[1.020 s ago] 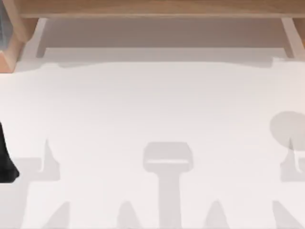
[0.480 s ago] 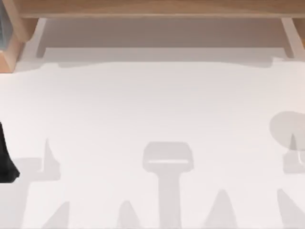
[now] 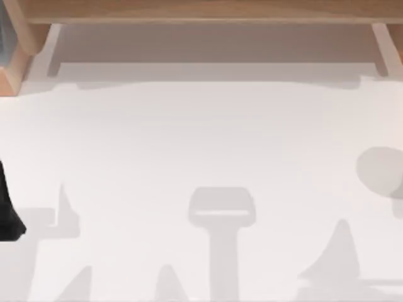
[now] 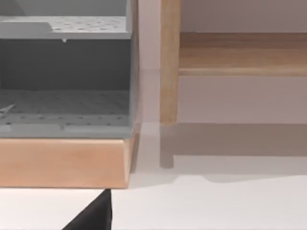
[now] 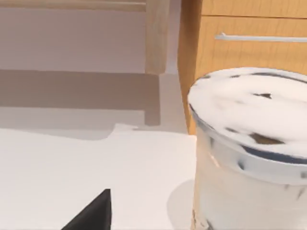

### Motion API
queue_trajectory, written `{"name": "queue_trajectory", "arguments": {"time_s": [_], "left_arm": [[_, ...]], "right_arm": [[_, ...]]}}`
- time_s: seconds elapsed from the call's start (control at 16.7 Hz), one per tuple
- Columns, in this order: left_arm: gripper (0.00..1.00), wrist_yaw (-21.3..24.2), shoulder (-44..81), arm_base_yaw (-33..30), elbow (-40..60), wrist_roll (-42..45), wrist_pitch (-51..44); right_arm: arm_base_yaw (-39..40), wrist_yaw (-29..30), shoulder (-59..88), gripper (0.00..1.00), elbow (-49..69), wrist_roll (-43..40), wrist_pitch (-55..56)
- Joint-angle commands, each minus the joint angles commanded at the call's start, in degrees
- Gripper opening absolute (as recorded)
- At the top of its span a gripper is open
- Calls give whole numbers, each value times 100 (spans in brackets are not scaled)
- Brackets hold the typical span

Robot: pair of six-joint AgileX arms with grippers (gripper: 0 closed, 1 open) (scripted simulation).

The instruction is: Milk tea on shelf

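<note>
Two arms: the left arm (image 3: 9, 211) is sitting parked at the table's 9 o'clock edge in the top view; the right arm is the one working, its wrist camera looking closely at the cup.
Milk tea (image 5: 249, 153): standing upright on the white table (image 3: 201, 145), right up against the right wrist camera, probably because the right arm is lining up to grasp it.
Shelf (image 3: 201, 11): running along 12 o'clock, its board raised on light wooden legs (image 3: 383, 47), leaving its top free to receive the cup.
Right gripper: only a dark tip (image 5: 93, 215) is showing; cannot tell if its fingers are spread or closed.
Left gripper: likewise a dark tip (image 4: 93, 215); cannot tell.
Drawer front (image 5: 254, 36): wooden, with a metal handle, standing behind the cup.
Grey perforated rack (image 4: 64, 72): facing the left wrist camera, beside the shelf's side panel.
Writing: no label or brand is readable anywhere.
</note>
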Motion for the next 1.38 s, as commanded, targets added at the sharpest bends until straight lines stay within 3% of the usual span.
{"name": "queue_trajectory", "arguments": {"time_s": [0.3,0.6,0.96,1.38], "left_arm": [[100,0,0,0,0,0,0],[100,0,0,0,0,0,0],[100,0,0,0,0,0,0],[100,0,0,0,0,0,0]], "right_arm": [[-606,-551,2102,100,54,-114,1705],[-848,-770,2895,100,82,-154,2349],[-788,-714,2977,100,146,-140,2375],[-181,-91,4630,100,1394,-4,2783]]}}
